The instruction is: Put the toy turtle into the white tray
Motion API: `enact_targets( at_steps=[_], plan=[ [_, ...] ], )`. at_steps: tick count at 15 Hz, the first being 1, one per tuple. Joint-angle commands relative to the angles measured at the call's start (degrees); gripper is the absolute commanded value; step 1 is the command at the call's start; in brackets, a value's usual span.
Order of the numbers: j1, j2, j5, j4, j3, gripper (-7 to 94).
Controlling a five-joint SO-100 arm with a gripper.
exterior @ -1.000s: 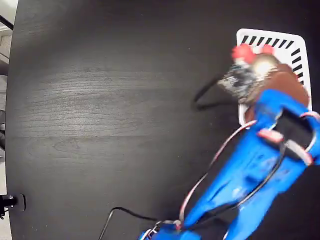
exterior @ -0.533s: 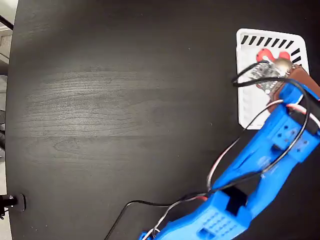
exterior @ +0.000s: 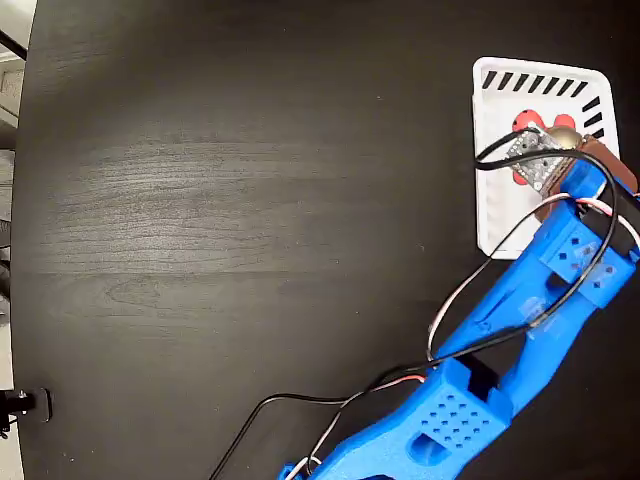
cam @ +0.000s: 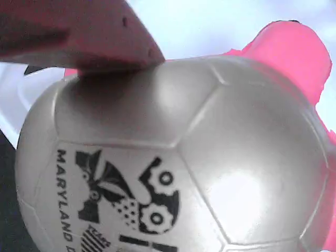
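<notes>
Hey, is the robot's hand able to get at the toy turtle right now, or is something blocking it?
Probably yes: the hand is already at the toy turtle, over the white tray. In the wrist view one finger presses on the shell, and nothing looks in the way.

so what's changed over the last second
The blue arm's brown gripper carried the shiny golden-beige toy turtle with pinkish-red legs from the white slotted plastic tray's top-left corner to over its interior, still gripped. The tray and black table stayed put.
</notes>
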Motion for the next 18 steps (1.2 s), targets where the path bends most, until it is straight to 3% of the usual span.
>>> enact_targets(
  at_steps=[1,4,7,12,14,18],
  plan=[
    [0.6,2.7,0.0,-0.2,-4.8,0],
    [0.9,2.4,-0.5,-0.3,-4.7,38],
    [0.9,2.4,-0.9,-0.4,-4.1,61],
    [1.0,2.5,-0.9,0.0,-3.4,61],
    [1.0,3.8,-0.3,0.0,-3.2,55],
    [0.1,13.4,2.0,-2.8,6.2,13]
  ],
)
